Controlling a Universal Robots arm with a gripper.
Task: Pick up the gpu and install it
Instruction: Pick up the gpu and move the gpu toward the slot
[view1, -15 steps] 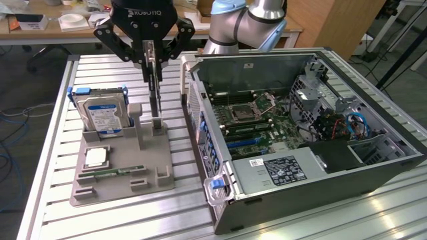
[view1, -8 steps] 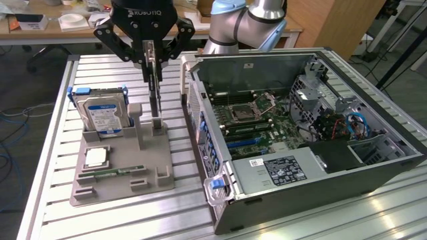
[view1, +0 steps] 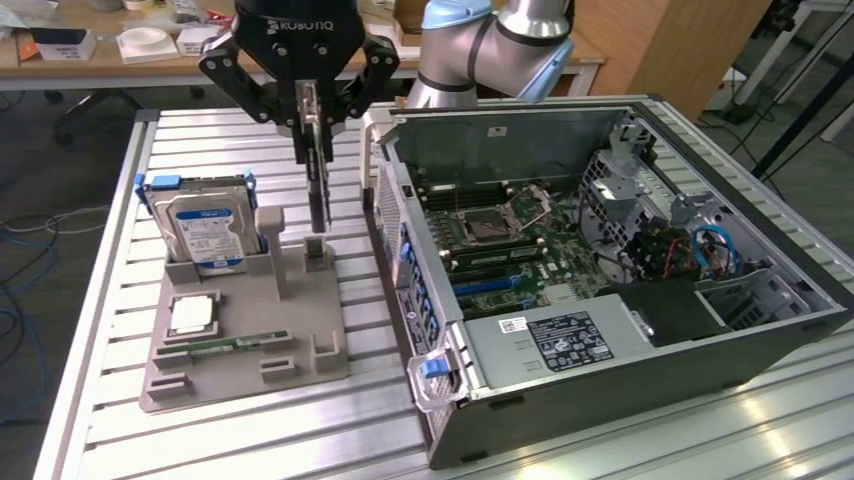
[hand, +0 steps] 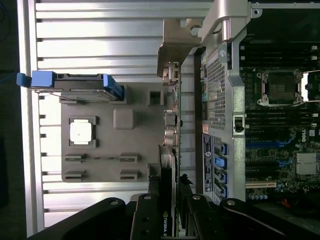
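Note:
The gpu (view1: 318, 190) is a thin dark card seen edge-on, hanging upright with its lower end well above the level of the grey holder (view1: 240, 350). My gripper (view1: 314, 125) is shut on the card's upper part, a finger on each side. In the wrist view the gpu (hand: 168, 165) runs away from my fingers (hand: 148, 215), and its grey metal bracket (hand: 175, 50) sits at the far end. The card hangs between the holder and the open computer case (view1: 641, 330).
A silver hard drive (view1: 207, 225) with blue rails stands in the holder's back corner. A processor chip (view1: 196, 315) and a green memory stick (view1: 220, 345) lie in the holder. The case's motherboard (view1: 501, 225) shows blue slots (view1: 491, 287). The slatted table (view1: 107, 300) surrounds all of it.

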